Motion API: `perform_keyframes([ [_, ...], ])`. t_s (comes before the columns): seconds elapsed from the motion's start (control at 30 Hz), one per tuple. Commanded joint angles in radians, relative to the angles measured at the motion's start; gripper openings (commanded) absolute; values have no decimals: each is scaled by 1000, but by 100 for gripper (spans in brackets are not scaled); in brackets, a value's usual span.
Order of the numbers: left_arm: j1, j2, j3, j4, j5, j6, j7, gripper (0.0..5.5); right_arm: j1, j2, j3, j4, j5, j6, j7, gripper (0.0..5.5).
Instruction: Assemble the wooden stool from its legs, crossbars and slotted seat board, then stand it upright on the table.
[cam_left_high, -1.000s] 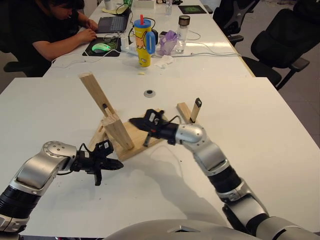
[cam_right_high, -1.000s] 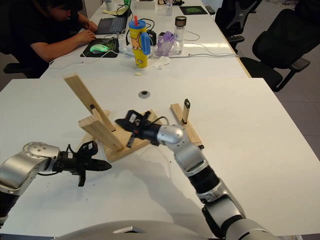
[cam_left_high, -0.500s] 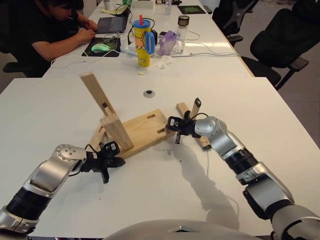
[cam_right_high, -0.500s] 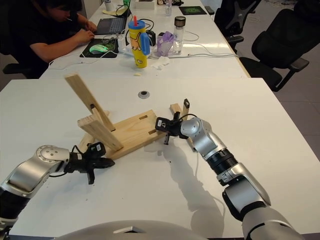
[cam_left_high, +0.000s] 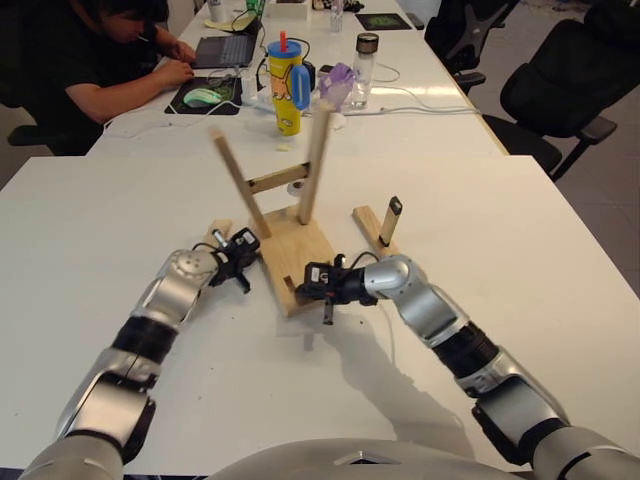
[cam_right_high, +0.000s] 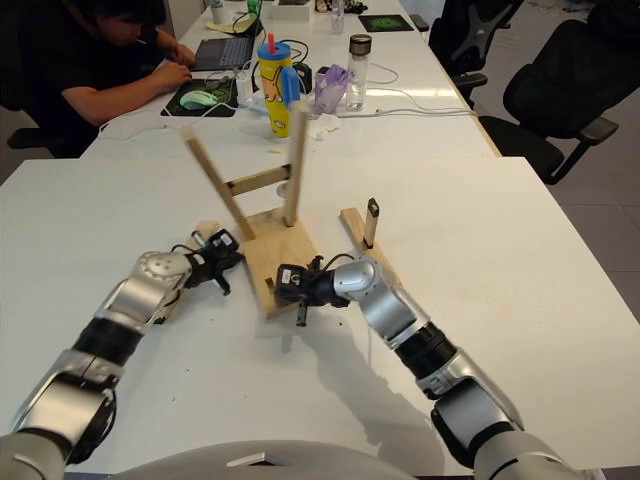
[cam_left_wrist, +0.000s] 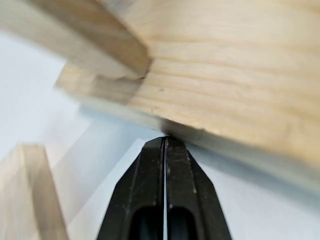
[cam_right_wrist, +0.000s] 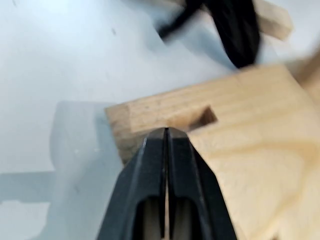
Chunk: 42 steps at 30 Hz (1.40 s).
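Both low — left end effector (cam_left_high: 248, 243), right end effector (cam_left_high: 308, 279) flank seat (cam_left_high: 300, 246).

The seat board (cam_left_high: 305, 255) and legs (cam_left_high: 316, 160) were pale wood with fine grain; the table (cam_left_high: 520, 230) was white; the left claw (cam_left_wrist: 164, 142) and right claw (cam_right_wrist: 166, 132) were black.

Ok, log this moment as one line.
seat board flat, two legs up | left gripper shut at board edge | right gripper shut at near corner
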Motion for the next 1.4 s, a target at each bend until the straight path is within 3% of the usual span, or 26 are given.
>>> perform_keyframes([
  [0.03, -59, -64, -38, 196, 44, -65, -37, 3, 63, 23, 43, 45, -40, 95, -65, 0],
  [0.27, 22, 4, 11, 89, 49, -27, -58, 3, 92, 35, -35, -14, -26, 12, -195, 0],
  [0.4, 121, 28, 95, -98, 26, 9, -2, 0, 143, 39, -179, -182, 60, -16, -249, 57],
  [0.47, 155, -48, 225, -202, -101, 30, 40, 0, 187, 16, -260, -290, 96, 43, -268, 87],
  [0.53, 215, -60, 281, -298, -149, 77, 62, 0, 239, -28, -337, -367, 127, 107, -273, 120],
  [0.83, 436, 131, 306, -660, -217, 304, -87, 123, 290, -143, -535, -277, 171, 152, -321, 249],
  [0.97, 415, 155, 317, -683, -276, 363, -134, 190, 276, -162, -551, -203, 158, 143, -346, 321],
  [1.13, 453, 192, 250, -735, -299, 412, -190, 264, 282, -202, -519, -149, 143, 181, -336, 399],
  [1.23, 456, 219, 196, -730, -264, 394, -195, 267, 272, -209, -496, -117, 139, 182, -333, 450],
  [1.4, 435, 189, 126, -746, -262, 411, -193, 267, 220, -186, -470, -55, 154, 192, -334, 450],
])
